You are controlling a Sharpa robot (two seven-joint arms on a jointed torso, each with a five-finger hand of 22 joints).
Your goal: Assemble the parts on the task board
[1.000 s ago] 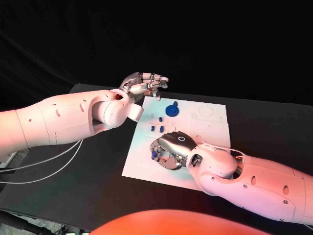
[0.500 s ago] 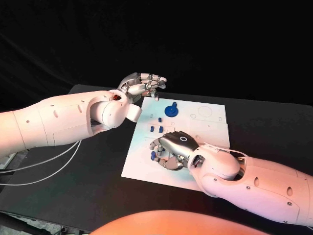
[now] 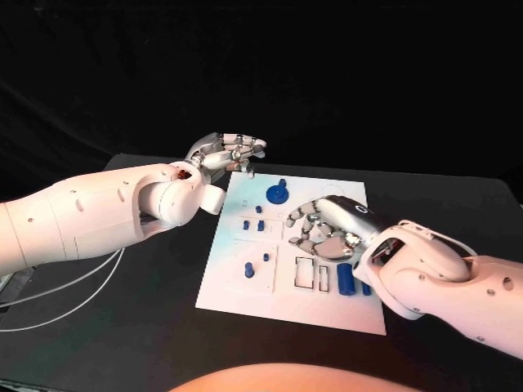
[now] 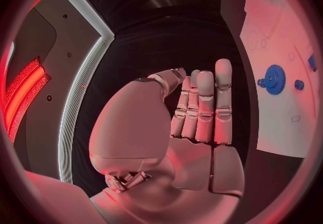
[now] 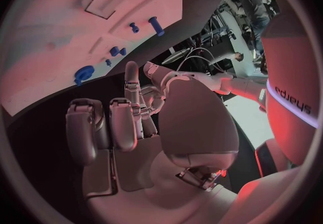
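Judging by the task board (image 3: 333, 310), you have most of the job left: blue parts (image 3: 257, 224) lie loose beside unfilled outlines, while your right hand (image 3: 320, 229) hovers half-curled and empty, and your left hand (image 3: 226, 152) waits open beyond it.

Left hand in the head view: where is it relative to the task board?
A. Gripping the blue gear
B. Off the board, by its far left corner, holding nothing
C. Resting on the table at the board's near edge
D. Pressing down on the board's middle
B: the left hand is beyond the far left corner of the task board, fingers empty; the blue gear lies untouched on the board.
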